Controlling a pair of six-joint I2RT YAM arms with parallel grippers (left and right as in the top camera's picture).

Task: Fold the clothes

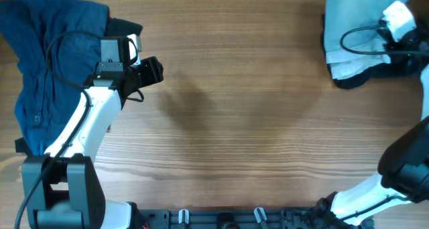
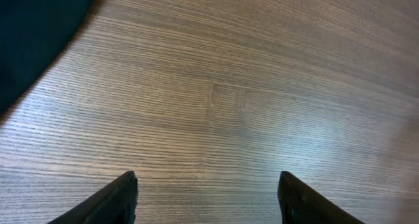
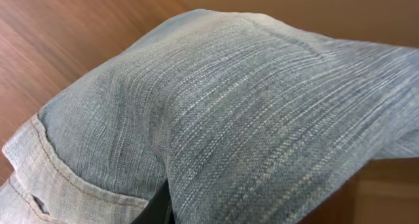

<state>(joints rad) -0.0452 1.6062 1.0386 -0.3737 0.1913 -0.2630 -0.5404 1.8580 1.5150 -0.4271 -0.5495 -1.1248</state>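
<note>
The pale faded-blue denim shorts (image 1: 352,25) hang from my right gripper at the table's far right corner, over a black garment (image 1: 355,80). My right gripper (image 1: 395,23) is closed on the shorts, holding them above the table. In the right wrist view the denim (image 3: 249,112) fills the frame and drapes over the jaws; only a sliver of one black finger (image 3: 163,207) shows, and the cloth looks pinched and lifted. A dark navy garment (image 1: 43,55) lies spread at the far left and shows in the left wrist view (image 2: 33,27). My left gripper (image 1: 153,69) (image 2: 206,188) is open and empty, just right of the navy garment.
The wooden table (image 1: 234,122) stretches between the two piles. A black cable (image 1: 64,45) loops over the navy garment by my left arm. The arm bases and a mounting rail (image 1: 221,217) run along the near edge.
</note>
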